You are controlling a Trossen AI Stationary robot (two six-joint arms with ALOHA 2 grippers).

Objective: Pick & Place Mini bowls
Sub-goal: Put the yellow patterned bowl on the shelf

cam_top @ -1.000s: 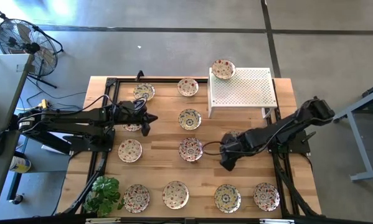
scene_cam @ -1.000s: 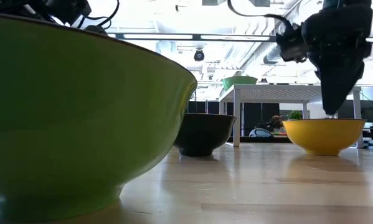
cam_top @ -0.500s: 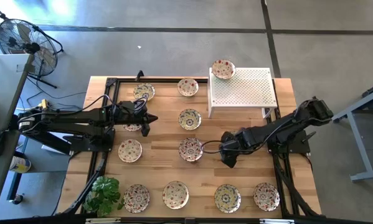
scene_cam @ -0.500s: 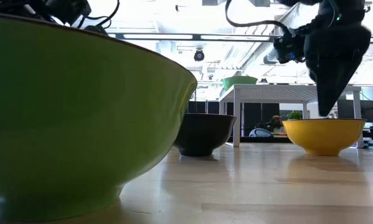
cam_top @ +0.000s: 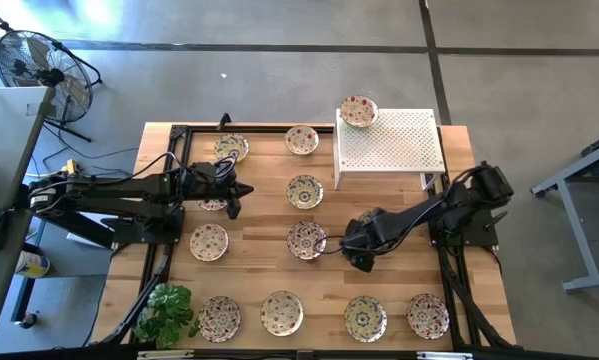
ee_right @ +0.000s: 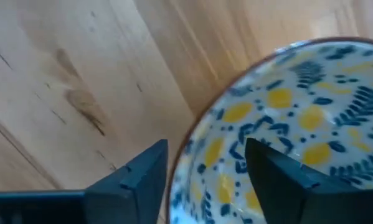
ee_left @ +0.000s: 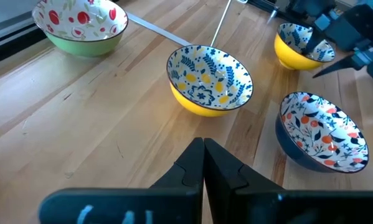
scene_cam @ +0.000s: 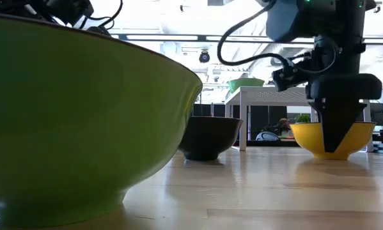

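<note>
Several mini bowls lie spread over the wooden table [cam_top: 259,265]. My right gripper [ee_right: 206,144] is open and points down over a yellow bowl with a blue and yellow pattern inside [ee_right: 286,106], near the table's middle right [cam_top: 368,216]. One finger stands outside the bowl's rim [ee_right: 197,134] and one inside. In the low view the right gripper [scene_cam: 335,144] stands in front of this bowl [scene_cam: 306,137]. My left gripper [ee_left: 203,146] is shut and empty, above the table's left part [cam_top: 234,196], beside a bowl [cam_top: 213,204]. My right gripper's fingers [ee_right: 142,174] stand on either side of the yellow bowl's rim, coming from above. I cannot tell whether they touch it. The bowl rests on the table.
A white perforated stand [cam_top: 391,148] stands at the far right with one bowl [cam_top: 358,110] on its corner. Bowls line the near edge [cam_top: 281,312] and the middle [cam_top: 306,240]. A plant [cam_top: 167,312] sits at the near left corner. Black arm frames run along both sides.
My right gripper has gone down, and a little toward the table's left edge, until its tips stand at the yellow bowl's rim. The bowl has stayed in place.
</note>
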